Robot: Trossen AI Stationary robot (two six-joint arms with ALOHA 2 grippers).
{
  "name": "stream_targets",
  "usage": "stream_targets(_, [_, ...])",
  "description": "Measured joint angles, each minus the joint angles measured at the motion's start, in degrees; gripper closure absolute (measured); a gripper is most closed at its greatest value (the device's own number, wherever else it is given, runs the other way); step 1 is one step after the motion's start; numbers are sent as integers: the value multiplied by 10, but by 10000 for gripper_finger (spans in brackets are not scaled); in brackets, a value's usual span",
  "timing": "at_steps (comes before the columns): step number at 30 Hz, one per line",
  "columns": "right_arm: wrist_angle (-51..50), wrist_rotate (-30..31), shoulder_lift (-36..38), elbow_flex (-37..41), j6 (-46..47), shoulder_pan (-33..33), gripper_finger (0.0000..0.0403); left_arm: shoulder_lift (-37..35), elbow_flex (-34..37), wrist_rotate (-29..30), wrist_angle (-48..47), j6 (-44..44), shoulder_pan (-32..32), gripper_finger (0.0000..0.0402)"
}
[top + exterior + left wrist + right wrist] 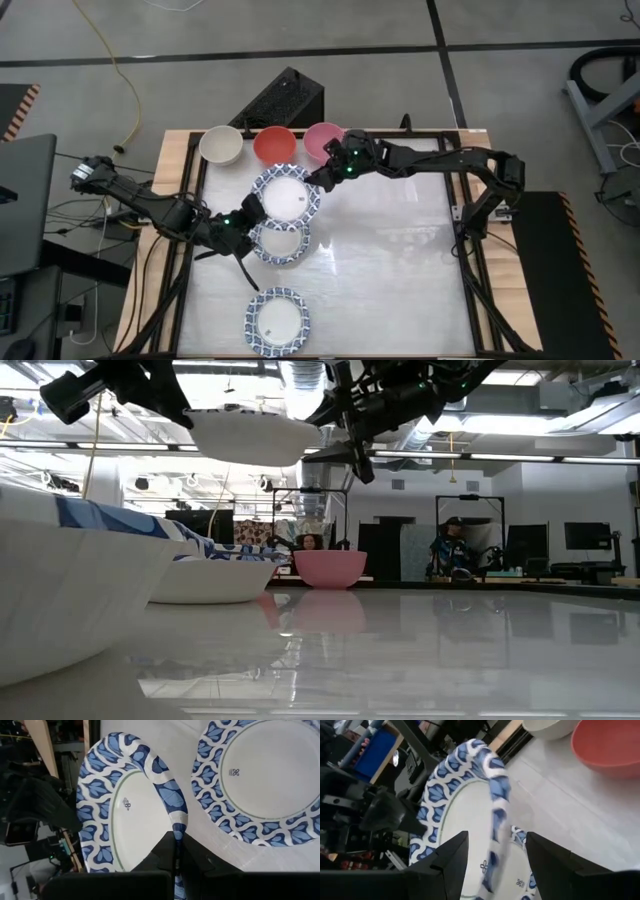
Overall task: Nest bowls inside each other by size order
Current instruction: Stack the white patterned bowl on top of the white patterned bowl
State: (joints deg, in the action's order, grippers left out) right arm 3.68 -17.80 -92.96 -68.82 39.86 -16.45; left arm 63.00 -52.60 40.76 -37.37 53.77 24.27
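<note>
Two grippers on one lifted patterned bowl, nesting barely begun

Six bowls visible from above, no finished stack. Held in the air: wide shallow blue-and-white patterned bowl with white centre, raised above the table, partly over a second patterned bowl on the glossy white tabletop. Left gripper clamped tight on the lifted bowl's rim, fingers pinching the blue edge in the left wrist view. Right gripper at the opposite rim, fingers spread wide with the rim between them, not squeezing as far as visible. Third patterned bowl alone near the front edge, well apart. Along the back: plain cream-white bowl, red bowl, pink bowl, side by side, untouched.

Left to do, by judgement: nearly everything, patterned bowls to stack, small ones to nest on top.

Hard to tell: whether another dish hides under the lifted bowl or the second one; exact right-finger contact with rim. Low view cuts off nearest bowl.
</note>
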Motion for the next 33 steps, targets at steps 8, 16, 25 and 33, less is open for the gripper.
stream_targets(8, [-38,53,-1,0,0,20,232,0,0,-9,0,-3,0,401])
stream_targets(16, [-36,42,-1,0,2,21,361,0,0,-9,14,-4,0,401])
stream_targets(25, [-35,36,-1,0,4,21,389,0,0,-21,14,-62,0,387])
stream_targets(33, [-35,28,-1,0,6,21,395,0,0,-31,14,-75,5,351])
